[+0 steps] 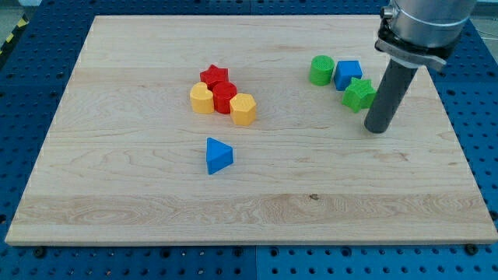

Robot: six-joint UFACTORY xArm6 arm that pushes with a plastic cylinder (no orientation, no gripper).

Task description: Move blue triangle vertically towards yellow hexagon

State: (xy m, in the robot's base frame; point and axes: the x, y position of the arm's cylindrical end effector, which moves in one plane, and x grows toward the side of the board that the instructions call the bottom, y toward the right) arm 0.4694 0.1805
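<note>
With no pincer to open or close, only my tip (376,129) just right of the green star (359,94), the approach is unstarted: blue triangle (218,155) lies far left, below yellow hexagon (243,109), needing an upward push from beneath.

Wooden board (140,202), pale grain, on a blue perforated table (482,117).

Near board centre, tight cluster: red star (215,75) toward the view's top, red cylinder (224,97) just below and touching it, yellow heart-like block (201,99) pressed against the cylinder's left.

Toward the view's upper right, second group: green cylinder (321,70) at left, blue cube (348,74) just beside it on the right, green star (359,94) below the cube, touching or nearly so.

Small dark knot (314,196) in the wood, lower centre-right.
</note>
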